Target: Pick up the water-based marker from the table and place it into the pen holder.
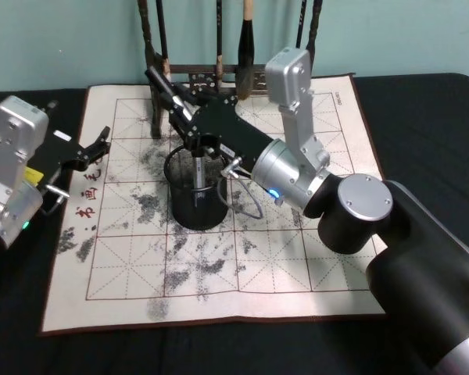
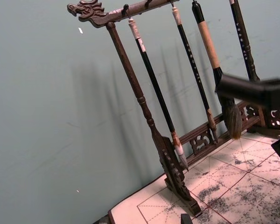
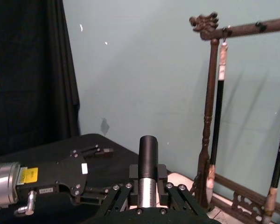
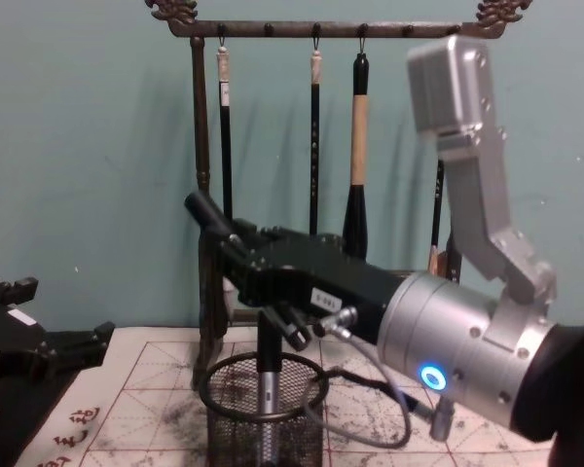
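Silver-and-black right arm (image 1: 297, 168), glowing blue ring light (image 4: 431, 377), grey looping cable (image 1: 258, 207), black screw-studded left gripper (image 1: 103, 144), yellow label (image 3: 29, 174)

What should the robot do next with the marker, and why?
Probably bring it upright and lower its end into the pen holder with the right gripper: the marker is tilted and still above the pen holder, so it should not be let go yet. The left gripper idles aside.

Head looks down, chest level, both sharing the pen holder (image 1: 189, 211) — close.
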